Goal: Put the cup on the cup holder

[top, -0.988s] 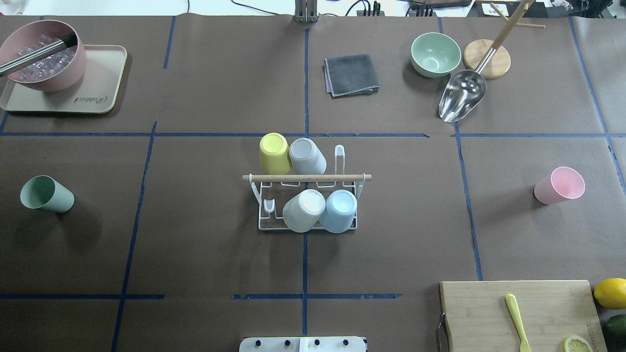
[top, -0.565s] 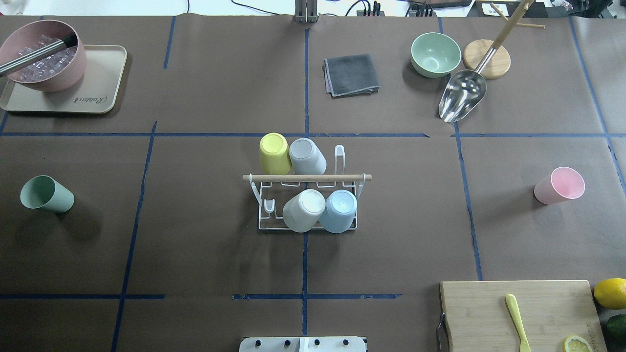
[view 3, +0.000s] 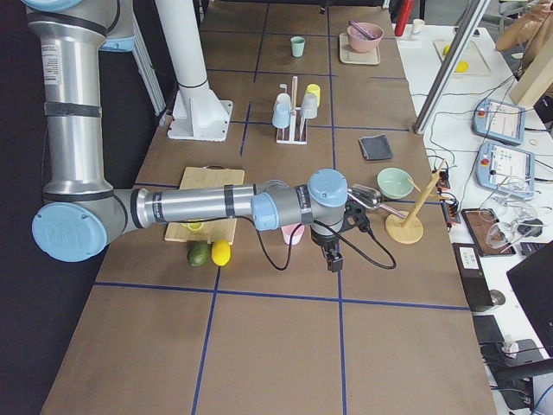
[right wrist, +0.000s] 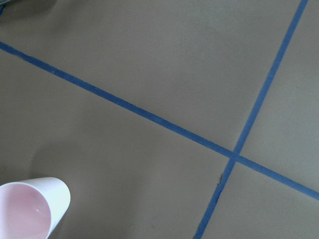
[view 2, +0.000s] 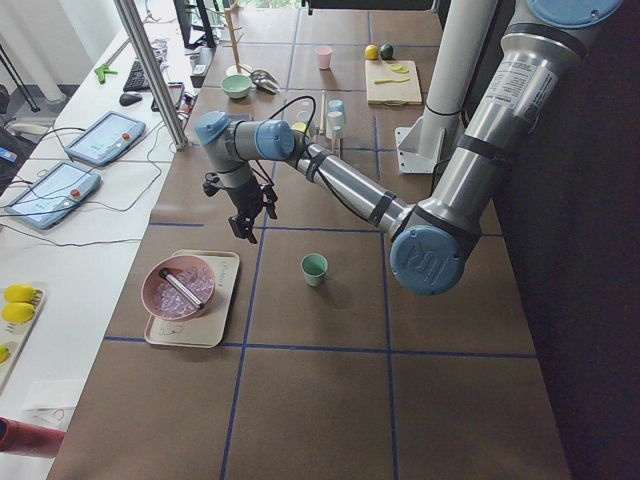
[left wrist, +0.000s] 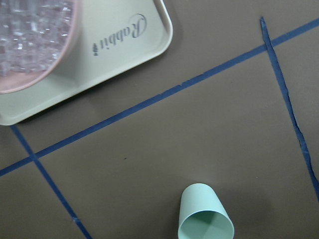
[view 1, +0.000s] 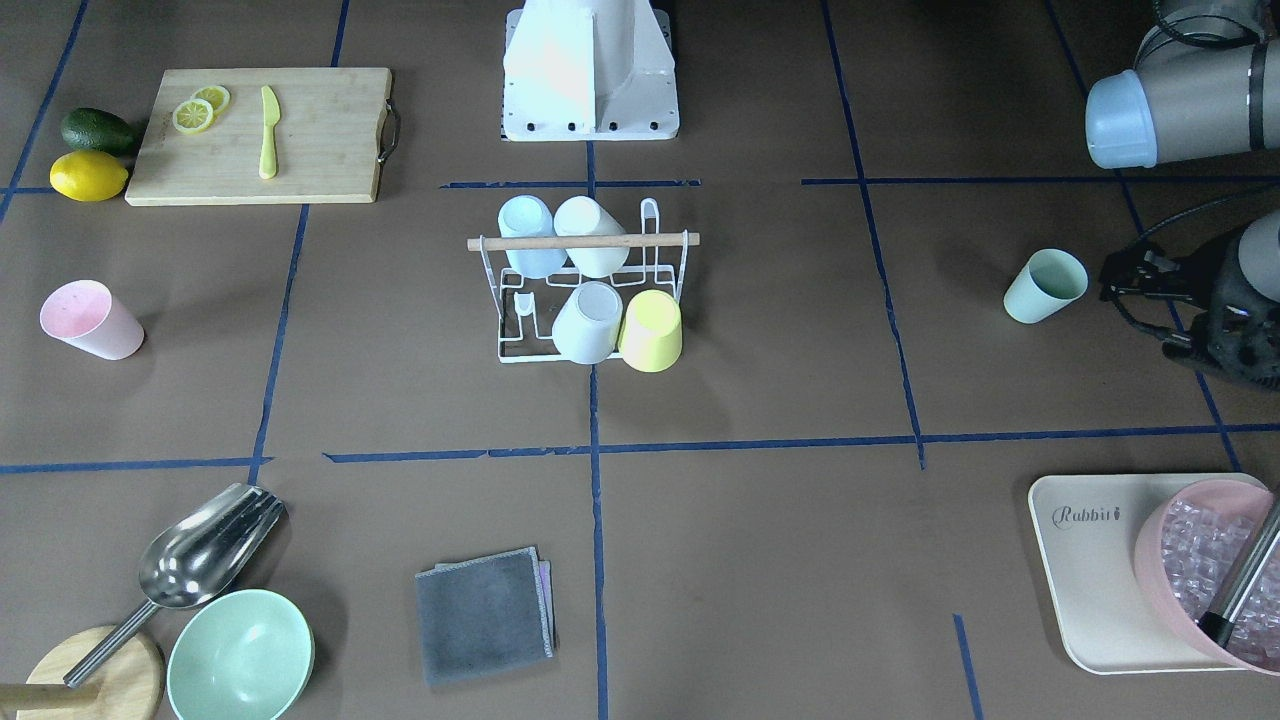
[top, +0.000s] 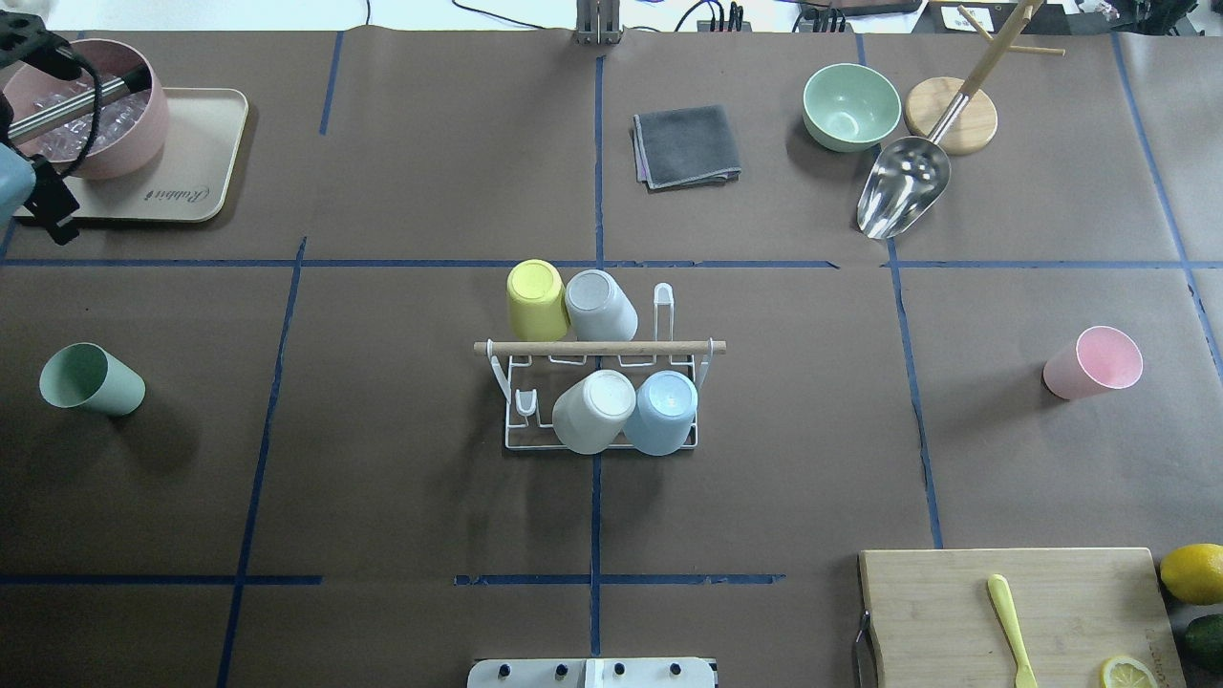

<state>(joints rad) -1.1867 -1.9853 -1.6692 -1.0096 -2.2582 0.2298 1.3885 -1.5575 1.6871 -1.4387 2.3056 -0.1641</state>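
The white wire cup holder [top: 600, 348] with a wooden rod stands mid-table and carries several upturned cups: yellow, grey, white, blue. Two prongs stand bare. It also shows in the front view [view 1: 583, 241]. A green cup [top: 91, 379] stands upright at the table's left and shows in the left wrist view [left wrist: 205, 219]. A pink cup [top: 1094, 362] stands at the right and shows in the right wrist view [right wrist: 30, 209]. My left gripper [view 2: 244, 228] hangs between the green cup and the tray; its jaws are open. My right gripper [view 3: 333, 258] hovers near the pink cup; it is open.
A beige tray [top: 196, 162] with a pink bowl of ice [top: 91, 115] sits far left. A grey cloth [top: 686, 145], a green bowl [top: 850, 105], a metal scoop [top: 903, 186] and a wooden stand [top: 951, 115] lie at the back. A cutting board [top: 955, 612] with a yellow knife is near right.
My left arm's wrist has come into the overhead view at the upper left edge, over the tray. The cups and the holder have not moved.
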